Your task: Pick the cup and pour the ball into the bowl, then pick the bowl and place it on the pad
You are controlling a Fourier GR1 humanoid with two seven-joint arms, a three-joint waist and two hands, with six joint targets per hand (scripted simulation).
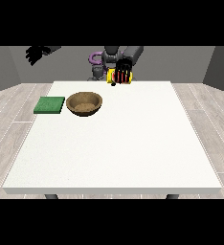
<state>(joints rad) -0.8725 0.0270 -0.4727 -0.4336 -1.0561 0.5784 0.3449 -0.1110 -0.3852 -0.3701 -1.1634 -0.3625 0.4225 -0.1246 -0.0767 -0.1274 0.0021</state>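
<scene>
**Cup in hand at the far edge, bowl and pad out to the side**

The black hand at the view's right (123, 70) sits over the table's far edge, its fingers curled round a small yellow cup with red stripes (119, 77). The cup shows between and below those dark fingers, yellow at both ends and red in the middle, and it looks to be lying more sideways than upright. A tiny dark speck sits just below the cup's left end; whether that is the ball cannot be told.

Out from there, the grey forearm runs up and to the right, away from the robot's torso, while a purple loop (93, 58) curves beside the body on the view's left.

Across at the view's left, the other black hand (35, 53) hangs in the air, well off the table and apart from everything; how its fingers lie cannot be told.

Down on the large white table (133, 139), the round brown wooden bowl (84, 103) stands upright, left of the cup and nearer the camera. Just beside the bowl, on its left, the flat green square pad (50, 105) lies near the table's left edge, a narrow gap between the two.
</scene>
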